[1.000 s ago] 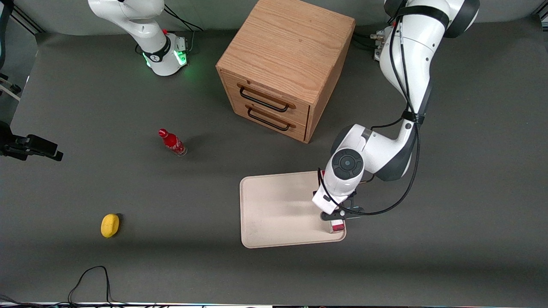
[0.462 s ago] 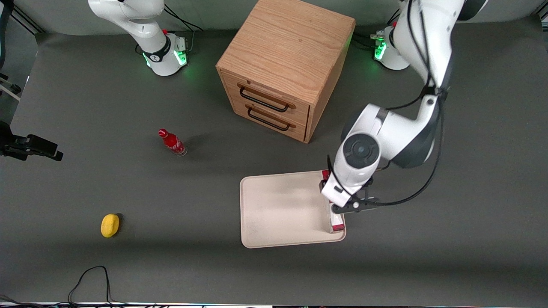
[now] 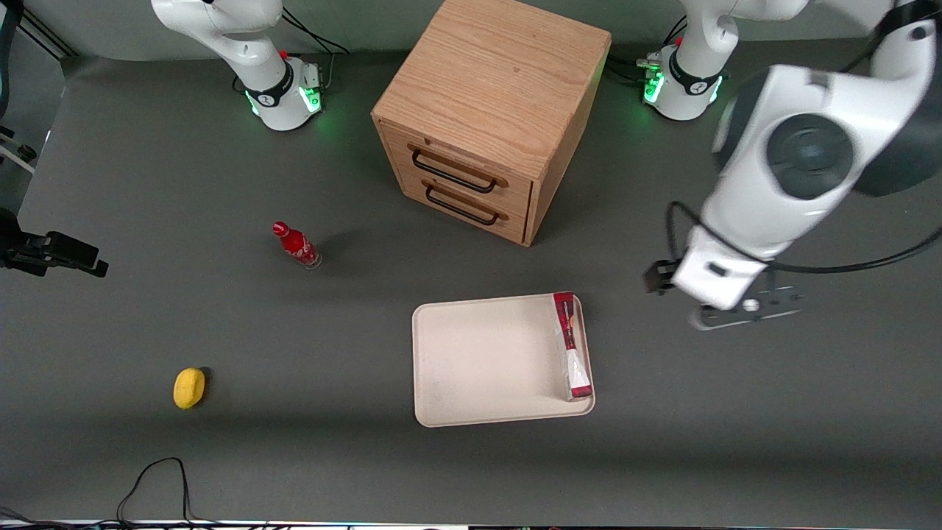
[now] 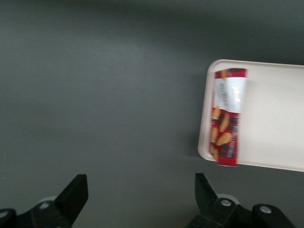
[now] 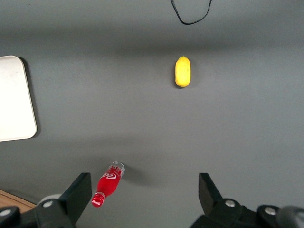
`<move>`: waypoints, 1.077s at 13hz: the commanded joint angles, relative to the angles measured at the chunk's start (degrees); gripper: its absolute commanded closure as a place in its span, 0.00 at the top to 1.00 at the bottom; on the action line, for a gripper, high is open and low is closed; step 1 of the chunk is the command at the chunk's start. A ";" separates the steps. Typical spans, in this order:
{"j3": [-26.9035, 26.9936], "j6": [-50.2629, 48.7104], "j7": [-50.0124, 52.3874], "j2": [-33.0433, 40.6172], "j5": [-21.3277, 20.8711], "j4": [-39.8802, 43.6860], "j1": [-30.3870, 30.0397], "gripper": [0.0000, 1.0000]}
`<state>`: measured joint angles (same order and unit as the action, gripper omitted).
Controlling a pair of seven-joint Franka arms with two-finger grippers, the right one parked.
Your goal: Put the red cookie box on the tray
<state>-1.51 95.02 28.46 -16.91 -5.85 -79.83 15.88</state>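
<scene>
— Looking at the red cookie box (image 3: 572,346), where does it lie?

— Flat on the tray (image 3: 478,361), lower centre of the front view, along the rim at the working arm's end, its white end section nearer the front camera. One red end seems to ride on the rim, judging by the wrist view, where the red cookie box (image 4: 226,116) overlaps the tray (image 4: 275,114) edge.

— And the gripper?

— The gripper (image 3: 725,309) hangs at the right of the front view, well apart from the box, over bare dark table (image 3: 736,412). Its fingers (image 4: 71,194) stand spread wide with nothing between them.

— The arm?

— Lifted, its big white wrist joint high at upper right, pointing down.

— Anything else?

— A wooden drawer cabinet (image 3: 489,110) at top centre.
</scene>
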 commanded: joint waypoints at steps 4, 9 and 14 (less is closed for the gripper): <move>-0.42 6.48 -7.36 10.05 1.62 -14.46 -6.90 1.00; -0.33 12.91 -12.55 14.01 2.68 -21.42 -12.53 1.00; 2.56 7.49 -16.77 14.01 5.40 -16.34 -14.12 1.00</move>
<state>0.17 106.03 13.18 -4.03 -1.99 -98.15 1.81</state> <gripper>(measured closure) 0.000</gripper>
